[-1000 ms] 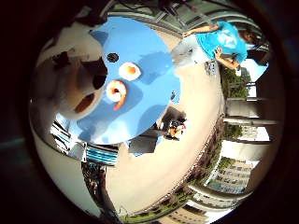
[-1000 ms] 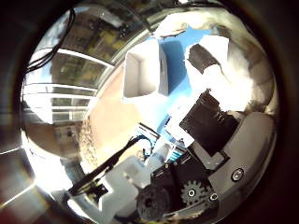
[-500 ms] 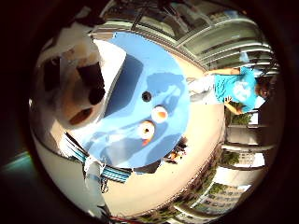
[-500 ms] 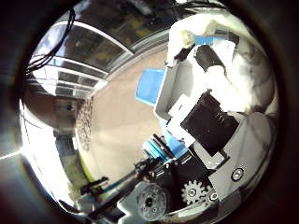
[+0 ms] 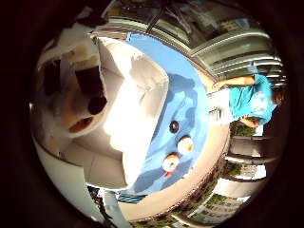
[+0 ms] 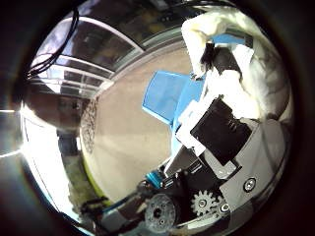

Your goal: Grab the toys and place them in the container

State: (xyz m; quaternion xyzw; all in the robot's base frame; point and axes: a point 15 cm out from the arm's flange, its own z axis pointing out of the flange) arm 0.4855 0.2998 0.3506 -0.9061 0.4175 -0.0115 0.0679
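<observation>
Your hand (image 6: 221, 132) is curled round a white plush toy (image 5: 71, 95) and holds it right over the white bin (image 5: 137, 109) on the blue desk (image 5: 190, 104). The little finger view shows two orange toys (image 5: 178, 154) on the desk beside the bin. The thumb view shows floor and windows past the desk.

You have one white container (image 5: 142, 99) close under the palm, with one plush toy (image 5: 71, 99) held against the hand (image 6: 221, 137). Beyond the container, farther from the hand, you have two orange-and-white toys (image 5: 178, 154) and one small dark round object (image 5: 174, 126), all on one blue table (image 5: 190, 95).
</observation>
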